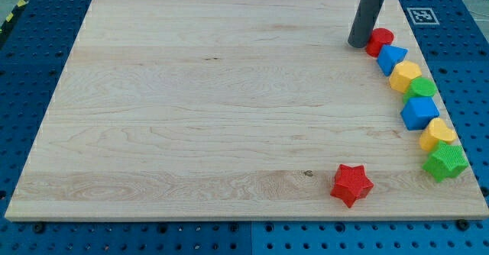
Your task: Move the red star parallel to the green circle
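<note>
The red star [352,184] lies near the board's bottom edge, right of centre. The green circle [422,88] sits in a curved row of blocks along the right edge, between a yellow block and a blue block. My tip [358,44] rests on the board at the top right, just left of a red round block [380,40], far above the red star.
The row on the right edge runs from the top: the red round block, a blue block [392,58], a yellow hexagon [406,76], the green circle, a blue cube [419,112], a yellow block [438,134], a green star [446,162]. A marker tag [420,15] sits off the board's top right corner.
</note>
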### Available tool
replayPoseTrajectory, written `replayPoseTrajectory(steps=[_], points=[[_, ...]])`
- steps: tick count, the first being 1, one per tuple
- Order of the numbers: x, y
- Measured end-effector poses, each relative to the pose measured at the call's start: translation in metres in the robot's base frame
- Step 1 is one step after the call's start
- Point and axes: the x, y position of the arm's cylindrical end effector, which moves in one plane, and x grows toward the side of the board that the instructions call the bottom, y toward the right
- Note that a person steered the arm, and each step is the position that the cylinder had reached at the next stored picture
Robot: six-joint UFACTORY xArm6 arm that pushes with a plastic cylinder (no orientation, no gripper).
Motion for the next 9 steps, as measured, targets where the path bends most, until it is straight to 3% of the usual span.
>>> replayPoseTrajectory(steps=[1,3,4,9], points=[[0.000,-0.011],[0.045,-0.041],[0.085,-0.040],[0.181,0.005]])
